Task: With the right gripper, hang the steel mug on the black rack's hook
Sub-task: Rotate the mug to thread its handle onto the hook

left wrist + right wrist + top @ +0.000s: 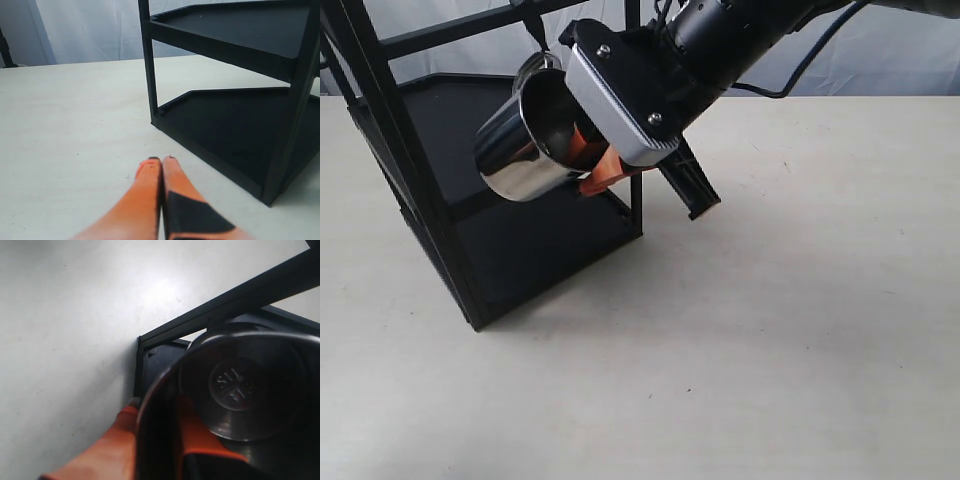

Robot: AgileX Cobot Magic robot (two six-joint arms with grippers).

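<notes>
While the right gripper (592, 165) carries the steel mug (525, 145) up beside the black rack (440, 230), the exterior view shows the work at the hanging step. The mug is held tilted, its open mouth toward the gripper, one orange finger inside the rim and the other outside the wall, so the jaws are clamped on the mug's wall. Its looped handle sits at the top, right by the hook (536, 34) that hangs from the rack's crossbar; whether the loop is already over the hook I cannot tell. To my judgement, the next move calls for settling the handle onto the hook and only then letting go, since a tilted, smooth-walled mug could slip.

From the left wrist view, the left gripper (161, 161) hovers low over the table (75, 125) with its orange fingers (147, 200) pressed together, holding nothing, near the rack's (235, 115) lower tray but apart from it.

Seen by the right wrist view, the mug's (240, 390) shiny interior fills the lower right of the frame, an orange finger (200, 435) inside and another (110, 445) outside the rim, with the rack's (225, 305) bar beyond.

As for surroundings, the table is pale, matte and flat, and a light fabric backdrop (880, 50) hangs behind it.
</notes>
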